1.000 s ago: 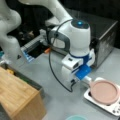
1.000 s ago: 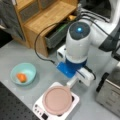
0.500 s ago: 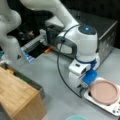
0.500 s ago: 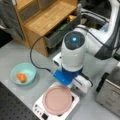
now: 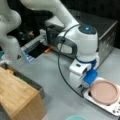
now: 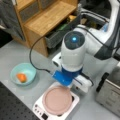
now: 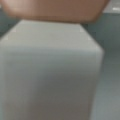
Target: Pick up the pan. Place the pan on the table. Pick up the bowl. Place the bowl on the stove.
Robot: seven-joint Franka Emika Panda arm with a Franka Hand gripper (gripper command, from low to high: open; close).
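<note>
The pan [image 5: 104, 91] sits on the stove [image 5: 89, 96], filling its black top, so the first step, picking up the pan, is the one in hand and nothing of it is done yet. In both front views the arm's wrist is low beside the stove, on the side where the pan's white handle would be. The gripper [image 5: 81, 87] hangs under the wrist body, just at the stove's left edge in a front view, and its tips are hidden there. The wrist view shows a broad white block, most likely the handle [image 7: 50, 70], right under the camera, with the pan's brown rim across the top. No finger shows in that view, but the gripper is spread wide; it cannot be told whether it touches the handle.

The bowl [image 6: 23, 74] rests on the table [image 6: 15, 53] well to the left of the stove in a front view, with a small orange thing [image 6: 21, 77] inside it. It is untouched.

As a judgement, the grasp calls for the fingers to straddle the short handle squarely and close firmly, since a pan held by its end will tend to tip.
</note>
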